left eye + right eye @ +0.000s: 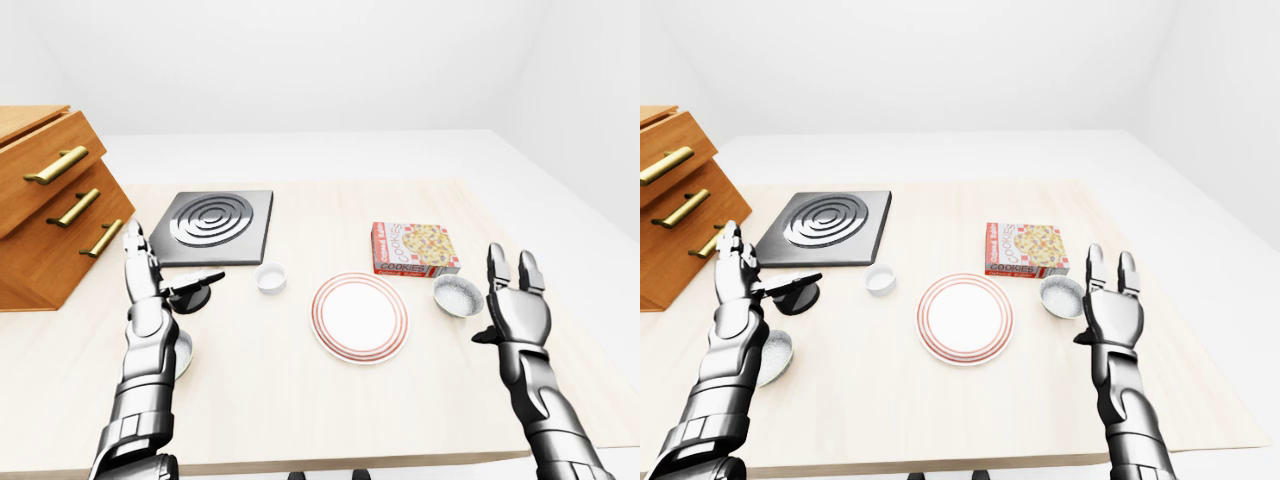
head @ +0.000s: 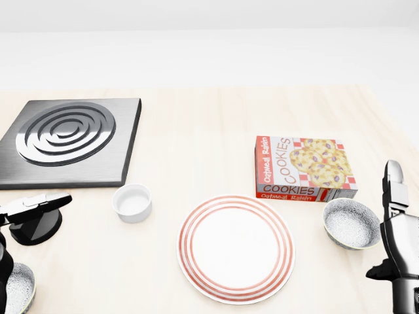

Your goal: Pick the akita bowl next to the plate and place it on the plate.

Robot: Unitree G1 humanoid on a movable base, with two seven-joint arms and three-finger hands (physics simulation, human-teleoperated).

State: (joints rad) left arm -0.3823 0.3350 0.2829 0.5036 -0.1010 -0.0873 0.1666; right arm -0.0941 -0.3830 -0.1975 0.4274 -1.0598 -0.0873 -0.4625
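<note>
Box (image 2: 305, 168): "COOKIES Oatmeal Raisin" | akita bowl (image 2: 351, 223) beside plate (image 2: 236, 248), not touching

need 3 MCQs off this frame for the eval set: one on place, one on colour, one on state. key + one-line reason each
1. In the head view, where does the akita bowl lie relative to the plate?
A) on it
B) to its right
C) to its left, touching it

2. The rings round the plate are:
A) blue
B) green
C) red

3. The right hand is:
A) open, holding nothing
B) shut on the akita bowl
C) flat on the plate

Key:
1 B: the bowl sits on the table, right of the plate and below the cookie box.
2 C: red rings circle the white centre.
3 A: its fingers stand spread and upright, round nothing.
</note>
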